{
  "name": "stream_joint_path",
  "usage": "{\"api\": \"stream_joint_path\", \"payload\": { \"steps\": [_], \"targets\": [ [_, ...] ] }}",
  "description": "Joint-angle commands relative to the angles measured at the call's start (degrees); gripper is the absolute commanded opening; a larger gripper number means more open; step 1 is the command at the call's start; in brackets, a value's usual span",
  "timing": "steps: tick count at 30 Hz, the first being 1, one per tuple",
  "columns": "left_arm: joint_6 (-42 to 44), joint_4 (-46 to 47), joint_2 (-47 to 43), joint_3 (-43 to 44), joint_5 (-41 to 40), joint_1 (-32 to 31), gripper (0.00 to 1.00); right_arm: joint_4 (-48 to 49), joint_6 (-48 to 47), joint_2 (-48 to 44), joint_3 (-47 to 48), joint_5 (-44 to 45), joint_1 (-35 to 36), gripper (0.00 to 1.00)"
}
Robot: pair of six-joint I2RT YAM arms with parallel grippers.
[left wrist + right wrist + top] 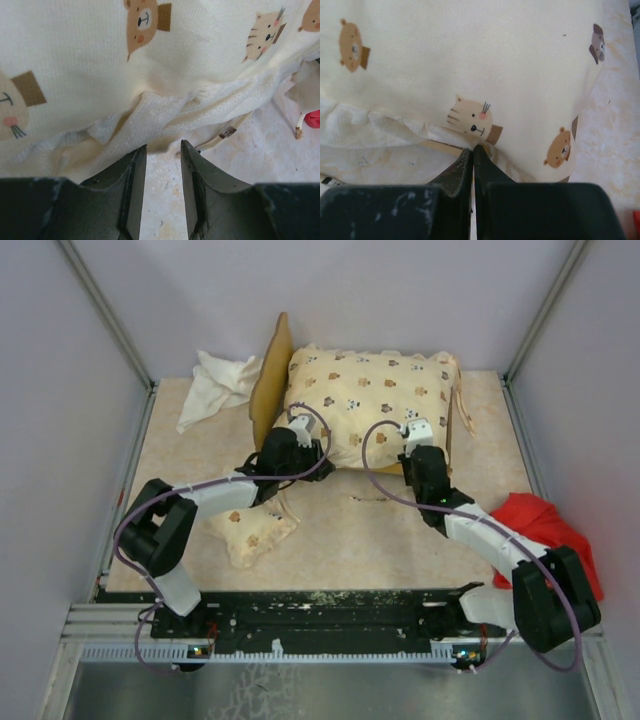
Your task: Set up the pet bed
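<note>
Left claw (162,150) jaws apart, empty, at near edge of cushion (370,390). Right claw (472,149) closed tip to tip at same hem; fabric pinched or not, cannot tell. Cushion lies over bed frame (270,370), far centre of worktop (350,540). Step judged: seating cushion. Next: fetch pillow (255,530), loose on worktop, near left.

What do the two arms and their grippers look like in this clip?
Both arms are black with white link segments: left arm, right arm. A thin purple cable loops along each. The left gripper and right gripper have dark, wedge-shaped fingers; the right's housing is flecked with white scuffs.
</note>
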Motion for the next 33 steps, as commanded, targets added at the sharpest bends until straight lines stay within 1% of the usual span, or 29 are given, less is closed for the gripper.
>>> {"api": "stream_joint_path", "payload": {
  "steps": [1,4,9,12,16,17,18,20,23,24,29,31,32,33],
  "targets": [
    [0.7,0.1,-2.2,0.9,-0.4,0.4,0.40,-2.5,-2.1,-6.4,2.0,-5.7,-0.5,0.00],
    [0.9,-0.1,-2.4,1.3,-0.3,0.4,0.39,-5.8,0.7,-9.0,2.9,-9.1,-0.5,0.00],
    [1.0,-0.5,-2.7,1.6,0.0,0.5,0.38,-10.4,4.5,-11.2,3.2,-11.5,-0.5,0.00],
    [0.8,-0.4,-2.9,1.4,0.5,0.5,0.38,-11.4,5.2,-11.6,3.0,-12.6,-0.5,0.00],
    [0.5,-0.3,-3.0,1.4,1.6,0.4,0.37,-16.2,6.7,-12.0,4.7,-11.2,-0.5,0.00],
    [0.5,-0.4,-3.1,1.4,1.7,0.5,0.35,-17.9,7.1,-12.3,5.4,-10.3,-0.5,0.00],
    [0.8,-0.6,-3.4,1.4,1.8,0.5,0.32,-19.8,7.6,-12.8,6.1,-9.4,-0.5,0.00],
    [1.2,-1.7,-4.2,1.6,1.6,0.5,0.22,-23.3,8.0,-13.7,7.4,-7.6,-0.5,0.00],
    [1.6,-4.9,-4.8,2.4,1.0,0.5,0.02,-26.5,8.0,-14.5,8.2,-4.7,-0.6,0.00],
    [1.7,-6.0,-4.9,2.7,0.7,0.5,0.00,-26.9,8.1,-14.4,8.0,-4.4,-0.6,0.00],
    [2.2,-9.0,-6.0,2.8,-1.1,0.6,0.00,-26.6,8.9,-12.5,6.8,-5.1,-1.2,0.00],
    [3.1,-10.1,-6.5,3.1,-0.9,0.6,0.00,-25.8,8.3,-11.9,7.0,-6.9,-1.2,0.00],
    [3.7,-10.4,-6.6,3.1,0.1,0.6,0.01,-25.1,8.1,-11.9,6.9,-7.9,-1.2,0.00],
    [3.7,-10.5,-6.7,2.9,1.0,0.5,0.05,-24.6,8.3,-12.0,6.8,-8.3,-1.2,0.00]
  ]
}}
